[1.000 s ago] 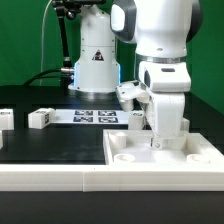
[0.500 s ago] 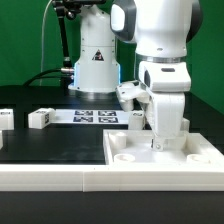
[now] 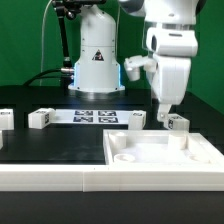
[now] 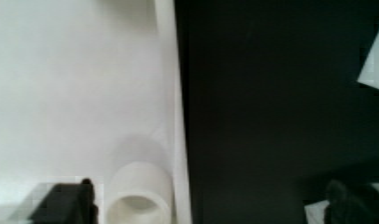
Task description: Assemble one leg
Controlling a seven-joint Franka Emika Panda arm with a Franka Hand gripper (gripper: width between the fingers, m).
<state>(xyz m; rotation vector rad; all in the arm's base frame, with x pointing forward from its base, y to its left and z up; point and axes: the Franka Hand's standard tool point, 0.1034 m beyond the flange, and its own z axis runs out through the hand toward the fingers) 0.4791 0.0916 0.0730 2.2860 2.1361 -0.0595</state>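
1. The gripper (image 3: pixel 163 115) hovers above the tabletop (image 3: pixel 165 150); its fingers (image 4: pixel 61 203) are spread and hold nothing.
2. The nearest leg (image 3: pixel 178 122) lies on the table just beyond the tabletop's far edge, apparently unmounted.
3. Remaining: grasp the leg and seat it in a socket (image 3: pixel 125 157).

Robotics lab bench. Black table (image 3: pixel 50 145) carries the marker board (image 3: pixel 97 116) with its printed tags. Straight behind the board stands a white robot arm base (image 3: pixel 97 55) with a warning-triangle sticker, cables (image 3: pixel 48 72) beside it, green backdrop (image 3: pixel 25 40) beyond. Tag-bearing leg (image 3: pixel 40 117) lies near the board, on the exterior view's left.
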